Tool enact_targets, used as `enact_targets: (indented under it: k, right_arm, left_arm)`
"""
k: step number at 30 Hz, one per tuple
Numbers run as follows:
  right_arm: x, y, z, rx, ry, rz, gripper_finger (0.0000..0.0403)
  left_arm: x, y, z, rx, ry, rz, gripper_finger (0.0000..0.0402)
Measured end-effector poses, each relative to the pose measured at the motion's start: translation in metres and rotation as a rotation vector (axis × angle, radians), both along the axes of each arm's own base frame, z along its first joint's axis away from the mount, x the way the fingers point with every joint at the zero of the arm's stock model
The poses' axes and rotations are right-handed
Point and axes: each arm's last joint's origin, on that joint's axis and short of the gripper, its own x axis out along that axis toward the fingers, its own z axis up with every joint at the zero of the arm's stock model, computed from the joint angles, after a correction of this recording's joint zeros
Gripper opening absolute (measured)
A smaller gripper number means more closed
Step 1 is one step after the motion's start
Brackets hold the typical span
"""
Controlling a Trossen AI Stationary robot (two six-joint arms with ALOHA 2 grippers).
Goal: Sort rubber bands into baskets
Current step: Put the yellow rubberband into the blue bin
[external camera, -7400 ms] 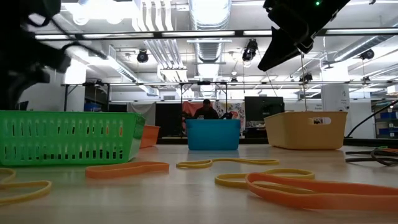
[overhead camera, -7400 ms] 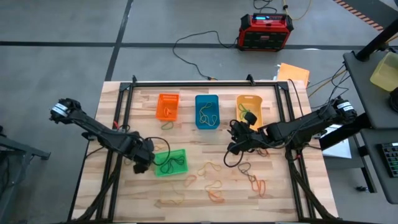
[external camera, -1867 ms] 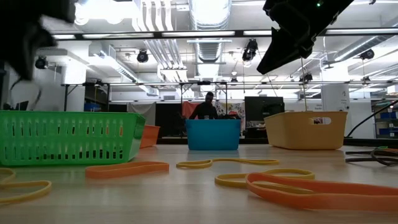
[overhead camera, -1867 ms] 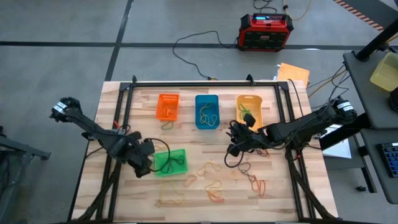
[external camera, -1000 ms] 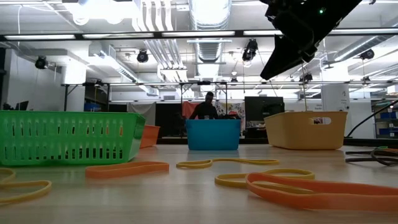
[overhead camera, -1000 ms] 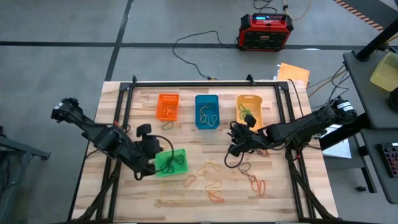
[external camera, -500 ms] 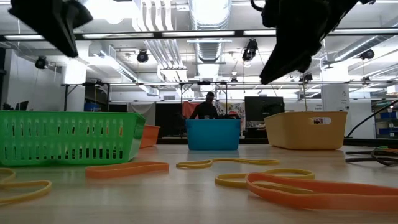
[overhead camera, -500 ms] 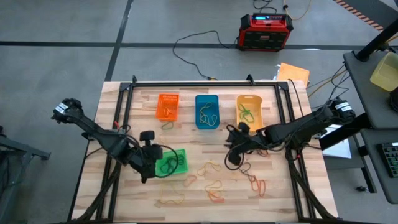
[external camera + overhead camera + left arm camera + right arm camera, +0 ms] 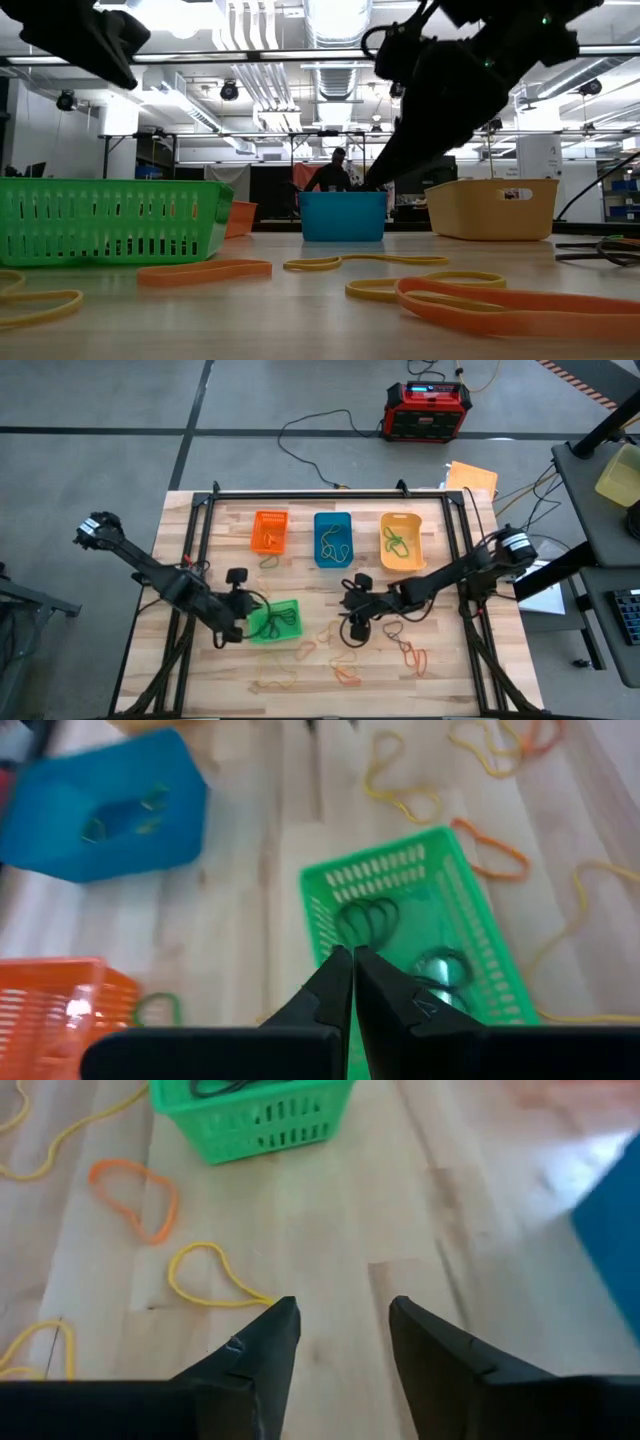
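Right wrist view: the right pincer (image 9: 335, 1320) hangs released and empty above bare desk (image 9: 330, 1210), just beside a yellow band (image 9: 205, 1270). Descending from here, it could land beside the loop, or catch one thin strand that slips out. Loose bands (image 9: 345, 655) crowd the desk front; two could lift together and be sorted wrongly. The left pincer (image 9: 352, 960) is clenched, empty, over the green basket (image 9: 274, 620), whose rim it could clip.
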Motion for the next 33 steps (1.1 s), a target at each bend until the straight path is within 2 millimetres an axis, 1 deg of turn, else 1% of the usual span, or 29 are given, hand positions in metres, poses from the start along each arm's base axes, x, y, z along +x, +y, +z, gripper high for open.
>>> enact_targets:
  k: [4,8,14,20,22,24,26,29,30,33]
  right_arm:
    - [0.007,0.005,-0.017,0.02,0.001,0.032,0.0172]
    - [0.013,0.008,-0.03,0.042,-0.002,0.067,0.0177]
    - [0.015,0.009,-0.047,0.042,0.025,0.06,0.0168]
    - [0.017,0.009,-0.061,0.025,0.059,0.055,0.0152]
    - [0.016,0.009,-0.065,0.016,0.071,0.06,0.014]
    - [0.016,0.008,-0.071,0.009,0.09,0.06,0.012]
    - [0.016,0.008,-0.075,0.002,0.101,0.062,0.0091]
    - [0.016,0.008,-0.083,-0.02,0.128,0.081,0.0034]
    - [0.015,0.008,-0.087,-0.026,0.139,0.085,0.0022]
    - [0.015,0.007,-0.092,-0.029,0.153,0.087,0.0013]
  left_arm:
    - [-0.011,0.009,0.005,0.022,-0.108,0.018,0.0]
    - [-0.018,0.015,0.005,0.035,-0.193,0.02,0.0]
    - [-0.023,0.019,0.001,0.03,-0.259,-0.003,0.0]
    - [-0.023,0.019,-0.002,0.037,-0.276,-0.015,0.0]
    - [-0.023,0.018,-0.002,0.039,-0.277,-0.017,0.0]
    - [-0.022,0.018,-0.003,0.04,-0.275,-0.018,0.0]
    - [-0.021,0.018,-0.003,0.039,-0.277,-0.017,0.0]
    - [-0.021,0.017,-0.003,0.038,-0.279,-0.017,0.0]
    - [-0.021,0.017,-0.003,0.038,-0.279,-0.017,0.0]
    - [-0.021,0.017,-0.003,0.042,-0.281,-0.012,0.0]
